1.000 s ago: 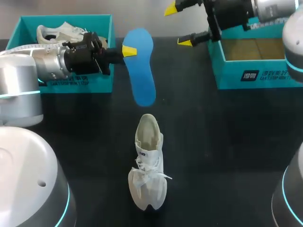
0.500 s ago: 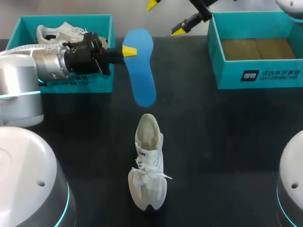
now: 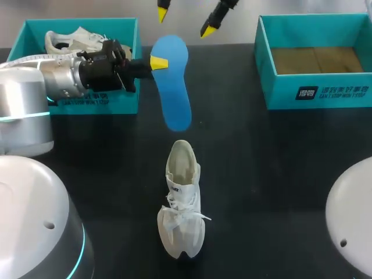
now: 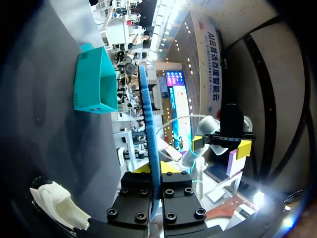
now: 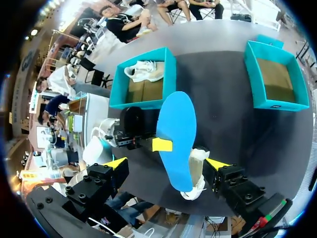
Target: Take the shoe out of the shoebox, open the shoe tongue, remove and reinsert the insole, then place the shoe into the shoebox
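My left gripper (image 3: 152, 63) is shut on one edge of the blue insole (image 3: 174, 87) and holds it in the air above the table's far middle. In the left wrist view the insole (image 4: 148, 119) stands edge-on, clamped in the gripper (image 4: 154, 171). The white shoe (image 3: 181, 200) stands upright on the black table nearer the front, laces toward the front and its opening toward the insole. My right gripper (image 3: 186, 18) hangs open high over the insole's far end. From the right wrist view, the insole (image 5: 177, 124) and shoe (image 5: 199, 171) lie far below the open gripper (image 5: 167, 163).
A teal shoebox (image 3: 131, 87) at the back left holds a second white shoe (image 3: 75, 39). Another teal shoebox (image 3: 314, 93) at the back right shows only its brown cardboard floor. Bare black table surrounds the shoe.
My right arm has swung left from over the back-right shoebox to above the insole, its gripper staying open. My left arm, the insole and the shoe have not moved.
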